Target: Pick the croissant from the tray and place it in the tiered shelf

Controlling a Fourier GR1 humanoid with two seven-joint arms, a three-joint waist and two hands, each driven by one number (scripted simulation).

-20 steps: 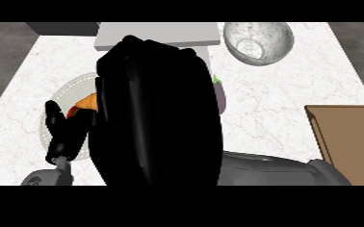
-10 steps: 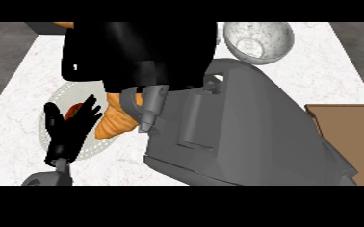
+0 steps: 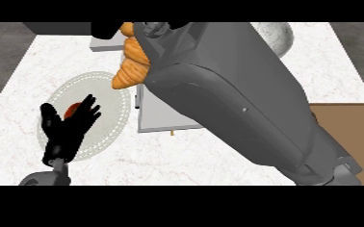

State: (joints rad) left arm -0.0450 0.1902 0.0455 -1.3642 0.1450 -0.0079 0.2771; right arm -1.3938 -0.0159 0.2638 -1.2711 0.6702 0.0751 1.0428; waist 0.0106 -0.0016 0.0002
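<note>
Head view, right hand (image 3: 107, 29) gripping croissant (image 3: 131, 67); left hand (image 3: 70, 125) open over tray (image 3: 107, 139)

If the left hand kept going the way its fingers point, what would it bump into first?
Probably the croissant in the right hand: it sits ahead of the left hand's fingertips. Depth is unclear, so the hand might pass above or below it.

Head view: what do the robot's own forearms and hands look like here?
The right forearm is a broad, smooth grey shell with rounded edges and a darker grey section toward the wrist; its hand is mostly hidden. The left hand is all black, slim-fingered with a thumb, on a narrow black wrist ending in a grey rounded joint. No cables or markings show.
</note>
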